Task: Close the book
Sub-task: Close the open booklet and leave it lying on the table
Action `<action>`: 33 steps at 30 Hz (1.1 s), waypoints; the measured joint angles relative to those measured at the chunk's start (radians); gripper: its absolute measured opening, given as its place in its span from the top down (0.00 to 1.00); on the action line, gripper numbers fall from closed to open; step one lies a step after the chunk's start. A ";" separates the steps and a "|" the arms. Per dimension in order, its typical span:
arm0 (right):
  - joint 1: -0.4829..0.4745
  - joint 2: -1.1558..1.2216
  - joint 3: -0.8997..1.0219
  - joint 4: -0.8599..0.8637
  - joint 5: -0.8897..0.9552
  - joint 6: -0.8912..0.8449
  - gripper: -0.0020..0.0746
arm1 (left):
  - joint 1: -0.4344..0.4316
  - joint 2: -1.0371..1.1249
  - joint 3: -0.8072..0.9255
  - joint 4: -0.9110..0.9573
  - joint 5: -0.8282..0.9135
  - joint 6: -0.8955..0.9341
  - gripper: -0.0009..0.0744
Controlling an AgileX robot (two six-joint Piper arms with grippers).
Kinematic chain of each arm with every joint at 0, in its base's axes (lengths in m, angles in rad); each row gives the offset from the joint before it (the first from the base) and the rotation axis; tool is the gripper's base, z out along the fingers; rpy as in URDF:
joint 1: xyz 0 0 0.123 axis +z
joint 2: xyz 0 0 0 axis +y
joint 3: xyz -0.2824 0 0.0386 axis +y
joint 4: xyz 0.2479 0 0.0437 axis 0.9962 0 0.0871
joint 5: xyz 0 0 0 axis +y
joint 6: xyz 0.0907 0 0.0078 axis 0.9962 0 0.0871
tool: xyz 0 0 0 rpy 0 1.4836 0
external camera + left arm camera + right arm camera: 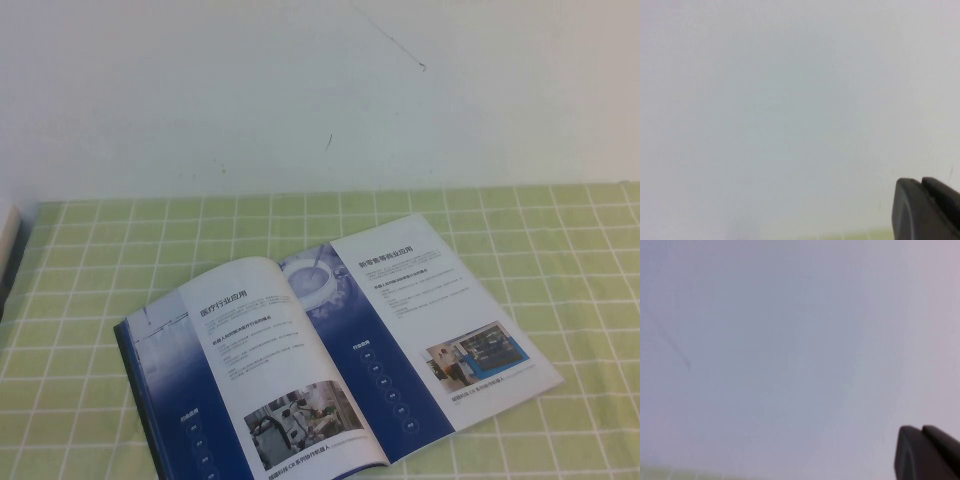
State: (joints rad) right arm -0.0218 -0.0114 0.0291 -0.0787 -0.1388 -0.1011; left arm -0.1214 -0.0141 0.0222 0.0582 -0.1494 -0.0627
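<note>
The book (335, 350) lies open on the desk (590, 420), which has a green cloth (100, 250) with white squares on it. The book sits in the near middle part of the desk, turned a little to one side. Its pages are blue and white, with small photos and writing. The left page curves up near the middle fold and the right page lies flat. Behind the desk is a plain white wall (300, 90). The left tool (926, 211) shows only as a dark bit in its own wrist view, held up and facing the wall. The right tool (926, 452) looks the same in its wrist view, also facing the wall. For both tools, one cannot tell if they are apart or together.
</note>
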 joint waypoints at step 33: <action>0.000 0.040 -0.285 0.016 0.146 0.002 0.98 | 0.000 0.000 0.000 -0.138 -0.537 -0.031 0.99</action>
State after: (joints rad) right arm -0.0218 0.0285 -0.2557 -0.0631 0.0074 -0.0993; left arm -0.1214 -0.0141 0.0222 -0.0797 -0.6860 -0.0932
